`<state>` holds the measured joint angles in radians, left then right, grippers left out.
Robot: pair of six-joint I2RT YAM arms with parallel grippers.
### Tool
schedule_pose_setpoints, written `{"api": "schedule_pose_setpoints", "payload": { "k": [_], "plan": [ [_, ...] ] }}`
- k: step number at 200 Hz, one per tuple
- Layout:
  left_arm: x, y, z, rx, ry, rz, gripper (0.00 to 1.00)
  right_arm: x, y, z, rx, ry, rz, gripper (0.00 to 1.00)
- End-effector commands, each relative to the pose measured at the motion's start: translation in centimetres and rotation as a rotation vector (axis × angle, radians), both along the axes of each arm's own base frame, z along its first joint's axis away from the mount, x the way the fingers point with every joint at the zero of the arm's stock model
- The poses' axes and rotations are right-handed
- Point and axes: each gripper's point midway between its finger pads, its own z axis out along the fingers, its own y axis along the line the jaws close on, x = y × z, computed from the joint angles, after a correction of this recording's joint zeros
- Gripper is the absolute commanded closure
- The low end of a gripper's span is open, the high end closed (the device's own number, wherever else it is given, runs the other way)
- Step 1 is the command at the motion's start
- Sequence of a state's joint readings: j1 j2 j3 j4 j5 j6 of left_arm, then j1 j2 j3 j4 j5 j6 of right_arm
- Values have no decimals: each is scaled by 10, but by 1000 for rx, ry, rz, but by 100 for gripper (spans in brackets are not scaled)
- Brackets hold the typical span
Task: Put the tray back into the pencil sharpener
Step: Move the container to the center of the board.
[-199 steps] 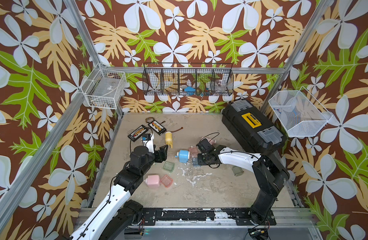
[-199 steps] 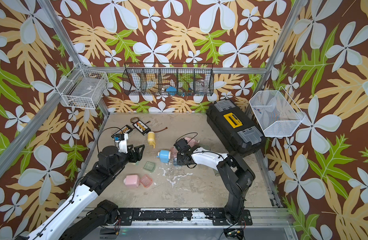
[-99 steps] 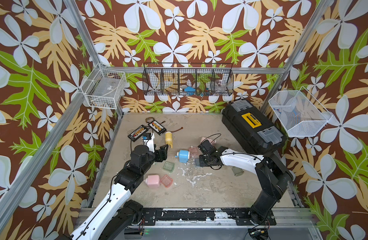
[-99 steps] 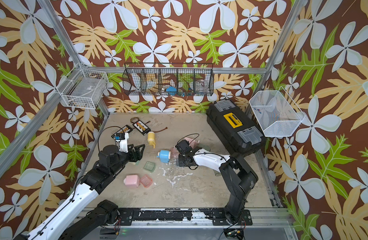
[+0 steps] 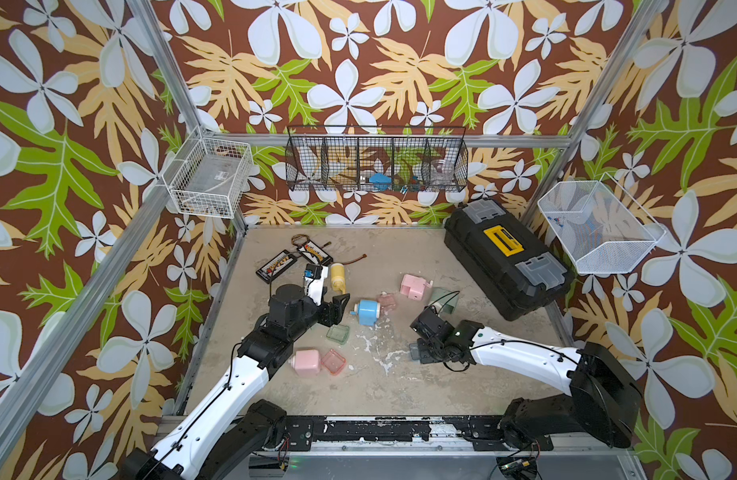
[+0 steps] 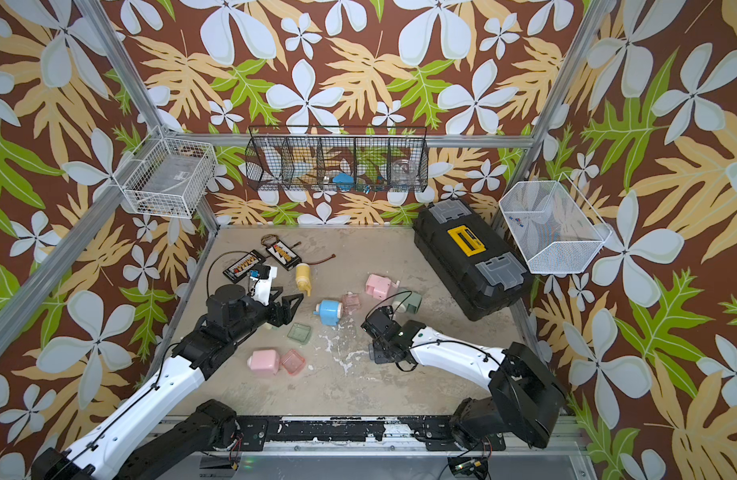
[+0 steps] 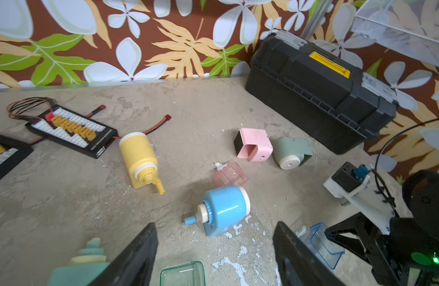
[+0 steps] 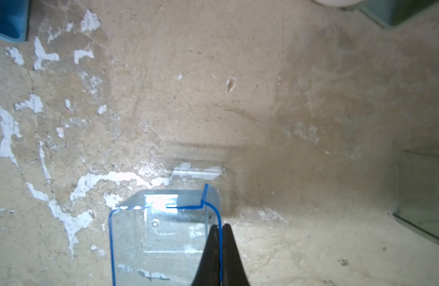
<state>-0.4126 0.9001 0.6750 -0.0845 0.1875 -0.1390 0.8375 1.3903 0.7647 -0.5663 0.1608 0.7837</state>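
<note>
The tray is clear plastic with a blue rim. My right gripper is shut on one of its side walls, low over the table near the middle front, and shows in both top views. The blue pencil sharpener lies on its side to the back left of the tray, apart from it. My left gripper stands open and empty just left of the sharpener. The left wrist view also shows the tray.
A green tray, a pink sharpener and a pink tray lie front left. A yellow sharpener, another pink sharpener, a green sharpener and a pale pink tray lie behind. A black toolbox stands back right.
My right gripper has closed on the tray's wall and drawn back toward the front right, away from the blue sharpener. The left arm has hardly moved.
</note>
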Motion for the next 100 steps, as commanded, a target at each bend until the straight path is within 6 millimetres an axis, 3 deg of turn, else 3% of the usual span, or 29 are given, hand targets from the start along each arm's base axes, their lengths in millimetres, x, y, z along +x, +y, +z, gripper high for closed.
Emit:
{"api": "schedule_pose_setpoints", "payload": {
  "k": [1,64,100],
  "plan": [
    [-7,-21,4,49,-62,-176,28,-8,-11,-5,-18,11,-43,94],
    [-8,-36,-15,228,-97,-363,28,-9,-4,-13,-1,36,-24,84],
    [-9,-47,-29,336,-77,-524,23,-2,1,10,38,-6,-27,69]
  ]
}}
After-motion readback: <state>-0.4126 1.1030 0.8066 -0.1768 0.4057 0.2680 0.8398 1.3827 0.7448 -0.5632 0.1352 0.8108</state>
